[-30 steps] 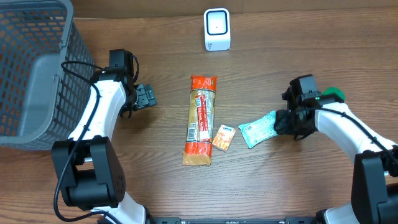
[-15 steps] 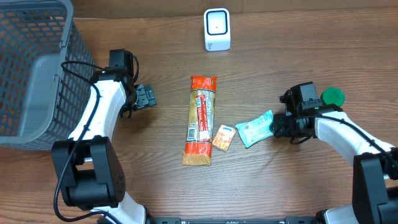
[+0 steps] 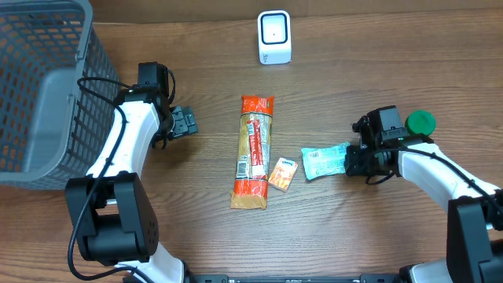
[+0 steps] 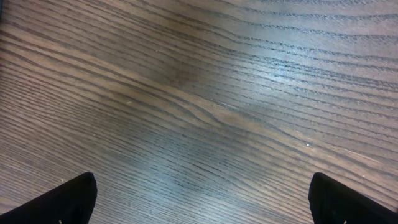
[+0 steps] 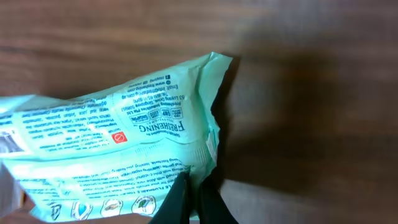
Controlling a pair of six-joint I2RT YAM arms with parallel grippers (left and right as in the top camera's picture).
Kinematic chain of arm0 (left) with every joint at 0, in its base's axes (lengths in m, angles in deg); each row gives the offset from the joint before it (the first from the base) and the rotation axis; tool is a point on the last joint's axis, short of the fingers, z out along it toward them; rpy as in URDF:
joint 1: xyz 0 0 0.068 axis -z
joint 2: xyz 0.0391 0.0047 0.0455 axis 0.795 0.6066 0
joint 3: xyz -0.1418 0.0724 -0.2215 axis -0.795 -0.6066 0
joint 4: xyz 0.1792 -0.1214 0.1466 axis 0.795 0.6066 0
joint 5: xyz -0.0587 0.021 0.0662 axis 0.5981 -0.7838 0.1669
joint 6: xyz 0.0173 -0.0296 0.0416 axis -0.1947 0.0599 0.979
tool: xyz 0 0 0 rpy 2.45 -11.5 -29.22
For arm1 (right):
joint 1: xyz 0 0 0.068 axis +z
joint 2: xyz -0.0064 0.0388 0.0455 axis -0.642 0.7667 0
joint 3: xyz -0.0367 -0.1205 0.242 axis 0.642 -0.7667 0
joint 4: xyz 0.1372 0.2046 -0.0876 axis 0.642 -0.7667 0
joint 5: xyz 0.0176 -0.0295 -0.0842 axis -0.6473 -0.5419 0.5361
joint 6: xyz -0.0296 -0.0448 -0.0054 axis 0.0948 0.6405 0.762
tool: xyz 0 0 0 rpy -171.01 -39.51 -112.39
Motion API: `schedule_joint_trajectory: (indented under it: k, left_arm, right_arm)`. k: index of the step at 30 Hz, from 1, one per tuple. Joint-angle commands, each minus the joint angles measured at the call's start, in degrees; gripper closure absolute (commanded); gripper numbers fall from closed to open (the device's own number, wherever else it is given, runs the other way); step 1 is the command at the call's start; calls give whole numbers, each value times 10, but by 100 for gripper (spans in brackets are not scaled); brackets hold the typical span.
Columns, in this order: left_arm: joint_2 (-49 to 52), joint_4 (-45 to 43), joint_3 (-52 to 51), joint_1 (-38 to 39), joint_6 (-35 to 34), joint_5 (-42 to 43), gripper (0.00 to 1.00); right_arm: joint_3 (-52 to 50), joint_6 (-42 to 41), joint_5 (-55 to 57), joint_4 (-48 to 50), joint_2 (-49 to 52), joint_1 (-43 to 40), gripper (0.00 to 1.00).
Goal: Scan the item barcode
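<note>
A pale green wipes packet (image 3: 324, 162) lies flat on the wooden table, right of centre. My right gripper (image 3: 351, 160) is shut on its right-hand end. In the right wrist view the two dark fingertips (image 5: 180, 198) pinch the crimped seam of the packet (image 5: 112, 143), whose printed side faces up. The white scanner (image 3: 274, 37) stands at the back centre, well away from the packet. My left gripper (image 3: 189, 123) rests at the left with its jaws wide open. Its view shows only bare wood between the fingers (image 4: 65, 200), so the left gripper (image 4: 202, 200) holds nothing.
A long orange snack packet (image 3: 254, 151) and a small orange sachet (image 3: 283, 174) lie mid-table, just left of the green packet. A grey wire basket (image 3: 47, 86) fills the left back corner. A green round cap (image 3: 420, 121) sits beside the right arm.
My right gripper's jaws have closed onto the packet's end. The packet has turned from tilted to nearly level and shifted slightly. The left arm has not moved.
</note>
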Motion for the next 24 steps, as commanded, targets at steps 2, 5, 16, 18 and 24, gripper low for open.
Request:
schedule_joint_trajectory:
  k: [2,5,16,18,24]
  left_arm:
    - [-2,-1,-1,-3,2,5,0]
    - [-2,-1,-1,-3,2,5,0]
    - [-2,-1,-1,-3,2,5,0]
    - [-2,-1,-1,-3,2,5,0]
    - [-2,-1,-1,-3,2,5,0]
  right_arm:
    - [24,-8,1,-27,-73,-2,96]
    - [42,-7,1,-34,-147,-2,96]
    - [42,-8,-29,-90,-249,-1,96]
    - [42,-8,-29,-98,-248,-1,96]
    - [42,-7,-29,-92,-249,-1,96]
